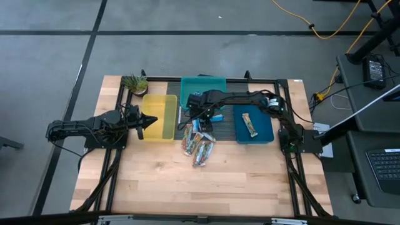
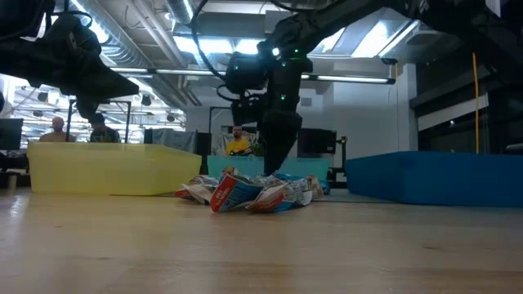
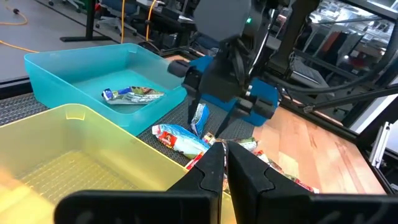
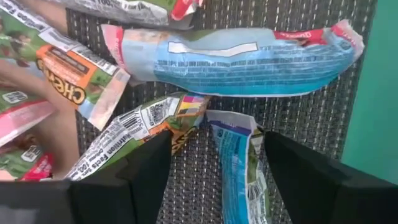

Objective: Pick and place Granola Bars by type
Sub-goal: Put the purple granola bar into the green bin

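Wooden desk (image 1: 162,181) carries a pile of bars (image 1: 198,145), most unsorted. Right hand (image 4: 214,163), fingers apart, straddles a blue bar (image 4: 239,168) but does not grip it. Left hand (image 3: 224,163) waits closed, empty. Farther, blue bin (image 1: 267,134) and teal bin (image 3: 56,81) hold one bar each; yellow bin (image 1: 167,125) none.

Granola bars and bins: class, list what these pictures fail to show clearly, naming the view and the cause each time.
- The granola bars in the pile: high view, too small and overlapped to count or sort by type.
- The yellow bin: low view, its wall hides the inside.
- The blue-white bar: right wrist view, cut off by the picture's edge between the right gripper and its open jaws.
- The left gripper: left wrist view, its shut jaws block part of the pile.
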